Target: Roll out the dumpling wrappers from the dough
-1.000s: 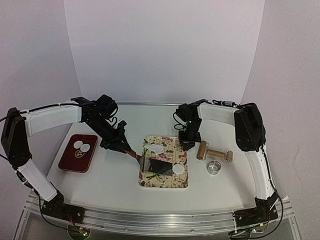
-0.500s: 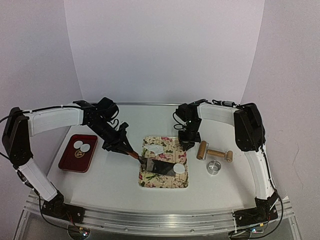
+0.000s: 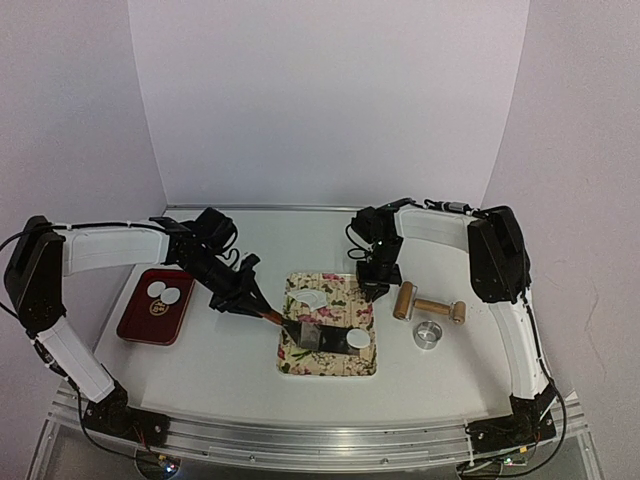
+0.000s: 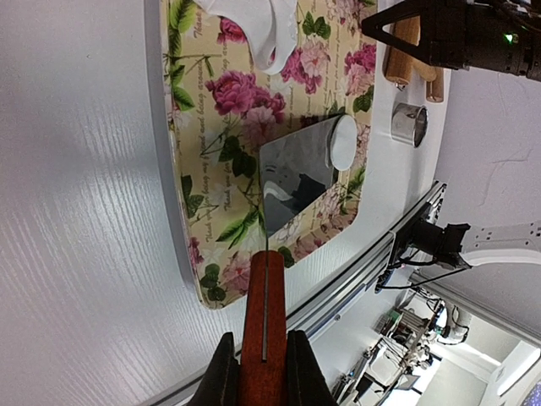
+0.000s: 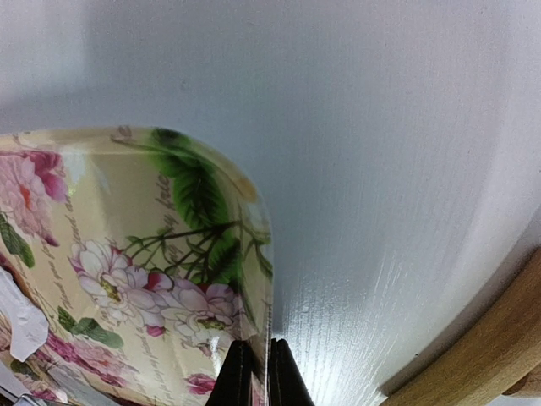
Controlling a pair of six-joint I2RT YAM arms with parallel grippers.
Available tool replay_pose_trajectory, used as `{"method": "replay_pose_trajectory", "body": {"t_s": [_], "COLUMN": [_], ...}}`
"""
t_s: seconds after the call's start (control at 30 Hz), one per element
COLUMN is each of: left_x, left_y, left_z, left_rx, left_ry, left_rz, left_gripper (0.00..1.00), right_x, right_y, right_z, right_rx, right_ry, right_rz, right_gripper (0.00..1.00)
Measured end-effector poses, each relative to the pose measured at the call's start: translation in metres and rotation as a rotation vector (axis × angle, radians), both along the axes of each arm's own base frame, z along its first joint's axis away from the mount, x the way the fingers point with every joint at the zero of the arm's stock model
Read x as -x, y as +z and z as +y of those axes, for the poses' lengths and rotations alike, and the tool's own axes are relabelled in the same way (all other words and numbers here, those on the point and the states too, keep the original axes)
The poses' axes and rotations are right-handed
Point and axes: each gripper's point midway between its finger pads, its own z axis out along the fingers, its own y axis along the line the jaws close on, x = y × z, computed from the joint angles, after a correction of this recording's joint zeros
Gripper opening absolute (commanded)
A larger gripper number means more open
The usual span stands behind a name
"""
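Clamps the left claw [image 3: 248,297] on the reddish handle of the spatula [image 4: 292,165], blade flat on the floral board [image 3: 300,360], tip against one dumpling wrapper [image 3: 357,341]. Keeps the right claw [image 3: 372,290] pinched shut at the board's far right edge. Shows two more wrappers [image 3: 156,290] on the red tray [image 3: 135,325], a dough sheet [image 3: 308,297] at the board's far end, and rolling pin [image 3: 430,306] and ring cutter [image 3: 428,334] on the counter [image 3: 220,360].

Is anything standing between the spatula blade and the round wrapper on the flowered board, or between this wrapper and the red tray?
Nothing visible. The spatula, held in the left pincer, meets the wrapper with its blade. Toward the red tray lie only board and table; the leftover dough sits aside.
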Motion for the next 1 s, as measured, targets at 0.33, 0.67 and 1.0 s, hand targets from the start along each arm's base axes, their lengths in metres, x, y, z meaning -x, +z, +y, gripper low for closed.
{"method": "replay_pose_trajectory", "body": {"t_s": [0.33, 0.67, 1.0], "left_x": [0.006, 0.005, 0.003], "left_y": [-0.013, -0.021, -0.025], "left_z": [0.000, -0.004, -0.006], "left_rx": [0.064, 0.123, 0.175], "left_ry": [0.017, 0.036, 0.059], "left_rz": [0.001, -0.010, -0.016], "left_gripper": [0.00, 0.00, 0.00], "right_x": [0.000, 0.000, -0.001], "right_y": [0.000, 0.000, 0.001], "right_z": [0.000, 0.001, 0.002], "right_rx": [0.000, 0.002, 0.007], "right_ry": [0.004, 0.014, 0.035], "right_rz": [0.001, 0.008, 0.018], "right_gripper": [0.00, 0.00, 0.00]}}
